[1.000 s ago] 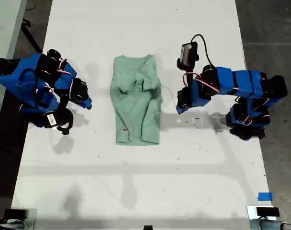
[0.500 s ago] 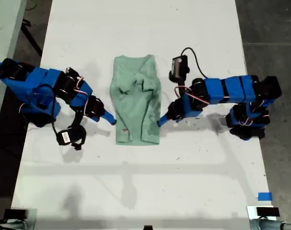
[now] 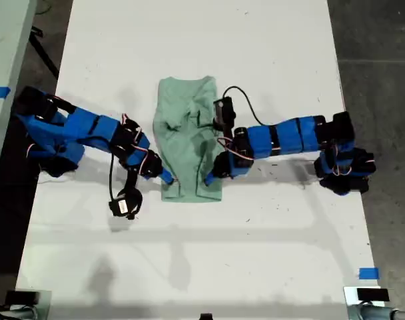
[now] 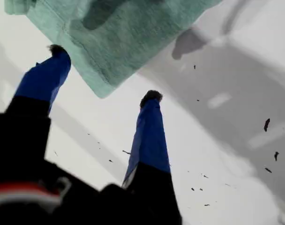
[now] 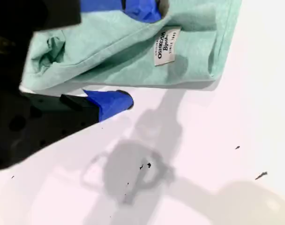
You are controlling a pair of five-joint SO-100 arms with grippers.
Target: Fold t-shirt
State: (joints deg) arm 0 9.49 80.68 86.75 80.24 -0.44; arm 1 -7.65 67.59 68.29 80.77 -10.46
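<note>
The pale mint-green t-shirt [image 3: 189, 140] lies on the white table [image 3: 256, 233] as a narrow, rumpled strip, with a small white label [image 3: 173, 182] near its lower hem. My first gripper [image 3: 208, 179] reaches in from the exterior view's right and stands open. The shirt's corner [image 4: 102, 91] lies between its blue fingers [image 4: 149, 122]. My second gripper [image 3: 168, 179] comes from the exterior view's left and is open. One fingertip [image 5: 142, 9] hovers over the cloth by the label [image 5: 167, 47], and the other [image 5: 112, 101] is above the table beside the folded edge.
Dark floor borders the table on both sides of the exterior view. A blue tape square [image 3: 368, 273] sits near the table's lower right corner in that view. Both arm bases [image 3: 342, 160] [image 3: 42, 133] stand at the table's side edges.
Both arms have stretched inward from the table's sides. Their grippers have gone from well clear of the t-shirt down to its lower corners.
</note>
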